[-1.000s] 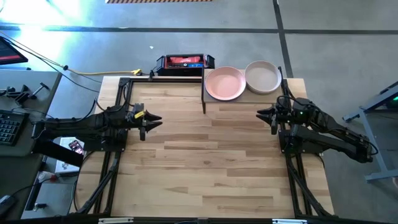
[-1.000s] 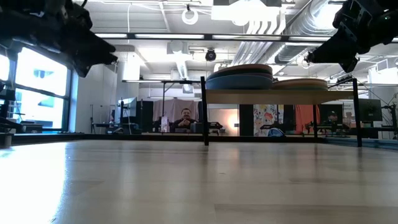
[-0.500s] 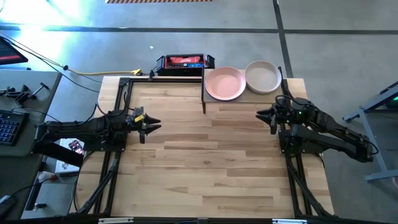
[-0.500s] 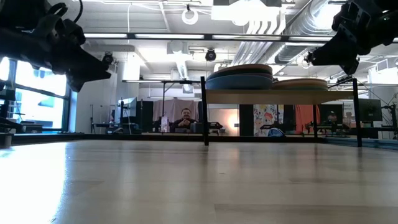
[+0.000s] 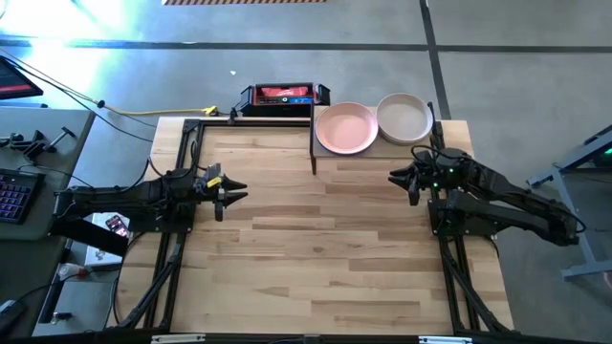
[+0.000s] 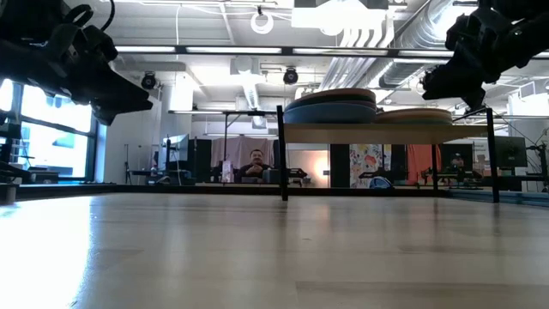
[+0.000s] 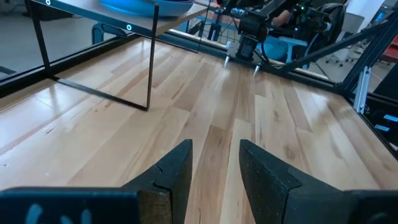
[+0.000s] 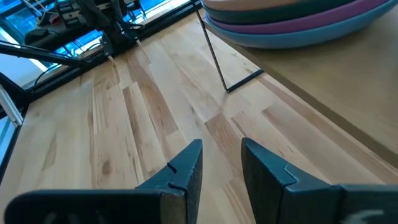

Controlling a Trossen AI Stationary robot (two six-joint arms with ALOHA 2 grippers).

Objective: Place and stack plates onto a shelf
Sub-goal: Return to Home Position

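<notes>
Shelf (image 6: 369,131) stands at back right of surface (image 5: 316,248) and carries two stacks of plates: pink plate (image 5: 345,128) tops the stack at the shelf's left end, beige plate (image 5: 404,118) tops the one at its right end. Left end effector (image 5: 239,190) hangs well left of the shelf, fingers narrowly apart, holding nothing. Right end effector (image 5: 394,177) hangs just in front of the shelf's right end, fingers narrowly apart, holding nothing
</notes>
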